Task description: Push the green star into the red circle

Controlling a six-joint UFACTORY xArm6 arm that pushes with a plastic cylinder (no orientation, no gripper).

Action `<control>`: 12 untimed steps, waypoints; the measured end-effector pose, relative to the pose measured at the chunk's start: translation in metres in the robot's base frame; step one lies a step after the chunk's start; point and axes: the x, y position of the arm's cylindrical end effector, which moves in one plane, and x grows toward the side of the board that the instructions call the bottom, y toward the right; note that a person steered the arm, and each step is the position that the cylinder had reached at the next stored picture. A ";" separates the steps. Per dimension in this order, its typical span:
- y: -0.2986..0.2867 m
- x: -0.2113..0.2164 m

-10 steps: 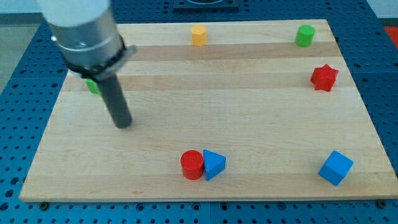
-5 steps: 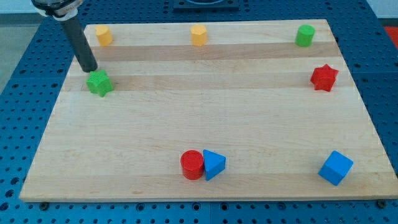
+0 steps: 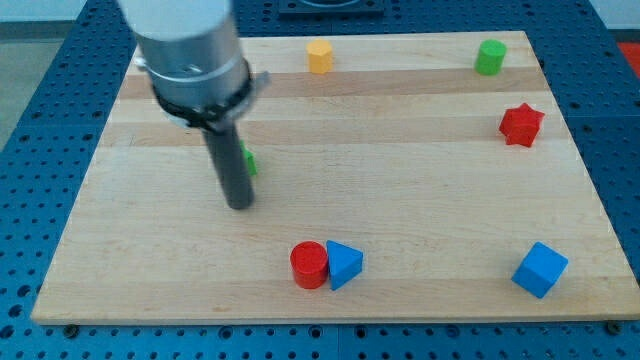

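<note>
The green star (image 3: pixel 248 160) is mostly hidden behind my rod; only a green sliver shows at the rod's right side, left of the board's middle. My tip (image 3: pixel 239 205) rests on the board just below the star. The red circle (image 3: pixel 309 265) stands near the view's bottom centre, touching a blue triangle (image 3: pixel 345 264) on its right. The star lies up and to the left of the red circle, well apart from it.
A yellow block (image 3: pixel 319 56) sits at the top centre, a green block (image 3: pixel 490 57) at the top right, a red star (image 3: pixel 521 124) at the right edge, and a blue cube (image 3: pixel 540 269) at the bottom right. The arm's grey body (image 3: pixel 185 50) covers the top left.
The green star has moved to the right, from near the left edge toward the middle. My rod has swung from above-left of the star to in front of it, tip now lower and further right.
</note>
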 end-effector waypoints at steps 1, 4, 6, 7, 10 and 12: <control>0.035 0.012; -0.056 -0.040; -0.100 -0.047; -0.100 -0.129; -0.072 -0.110; -0.021 -0.015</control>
